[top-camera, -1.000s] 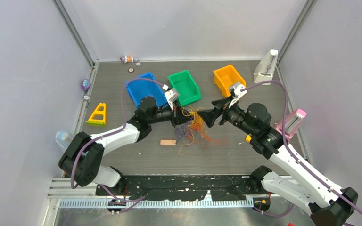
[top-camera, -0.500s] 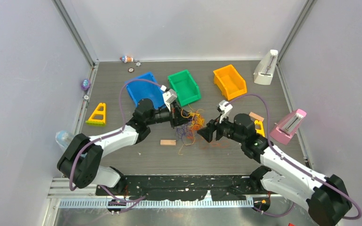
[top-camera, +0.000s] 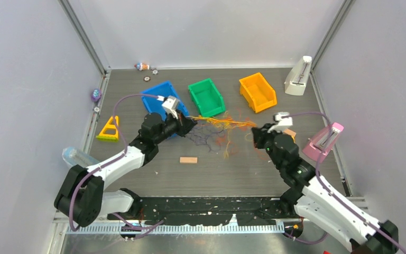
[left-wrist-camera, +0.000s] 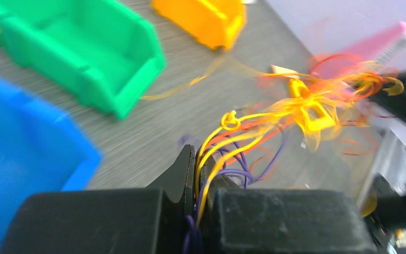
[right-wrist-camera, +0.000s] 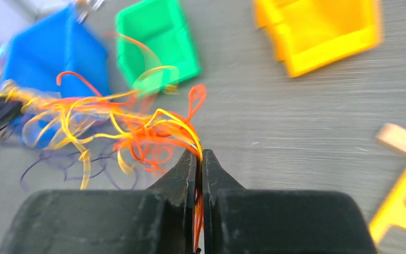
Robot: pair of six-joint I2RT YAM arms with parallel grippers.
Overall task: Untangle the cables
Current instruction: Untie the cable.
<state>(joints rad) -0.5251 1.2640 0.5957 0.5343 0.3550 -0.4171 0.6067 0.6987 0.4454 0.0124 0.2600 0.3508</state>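
- Step in hand, as judged: pulling the tangle apart between two grips.
- Thin, flexible wire cables in orange, yellow, red and dark purple (top-camera: 218,128): near the middle of the grey table (top-camera: 137,174), drawn out into a band from 9 o'clock to 3 o'clock. Loose purple and orange loops hanging toward 6 o'clock, down onto the surface.
- Green plastic bin (top-camera: 207,98) at 12 o'clock of the band, apart from it.
- Left gripper (left-wrist-camera: 198,159): fully closed, pinching yellow and purple strands at the 9 o'clock end of the band, just beside the blue plastic bin (top-camera: 156,100).
- Right gripper (right-wrist-camera: 200,156): fully closed too, pinching orange and yellow strands at the 3 o'clock end.
- Not yet untangled: a dense orange and yellow clump between the two grips, seemingly nearer to the right one.
- Next move, as judged: a quick pull further apart, toward 9 and 3 o'clock, with care not to tighten the clump.
- After that, probably letting go on both sides and taking hold again on strands of a single colour.
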